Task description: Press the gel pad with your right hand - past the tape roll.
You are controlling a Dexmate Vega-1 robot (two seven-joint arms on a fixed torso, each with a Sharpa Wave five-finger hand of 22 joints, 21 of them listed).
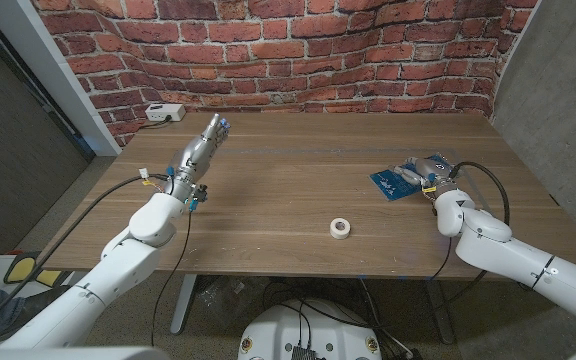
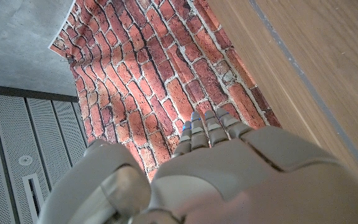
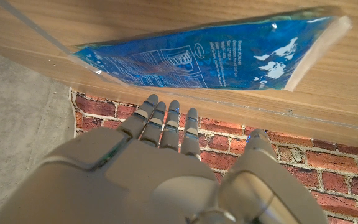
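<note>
The blue gel pad (image 1: pixel 396 180) lies on the wooden table (image 1: pixel 288 190) at the right; in the right wrist view the gel pad (image 3: pixel 216 56) shows white print and a clear sealed edge. My right hand (image 1: pixel 431 170) is over the pad's right end, fingers (image 3: pixel 166 121) stretched out straight and holding nothing. Whether it touches the pad I cannot tell. The white tape roll (image 1: pixel 341 228) lies flat near the front edge, left of the pad. My left hand (image 1: pixel 206 143) is raised at the far left, its fingers (image 2: pixel 207 127) straight, nothing in it.
A white socket box (image 1: pixel 164 113) with a cable sits at the table's back left corner. A brick wall (image 1: pixel 298 50) runs behind the table. Bare wood stretches between the two arms.
</note>
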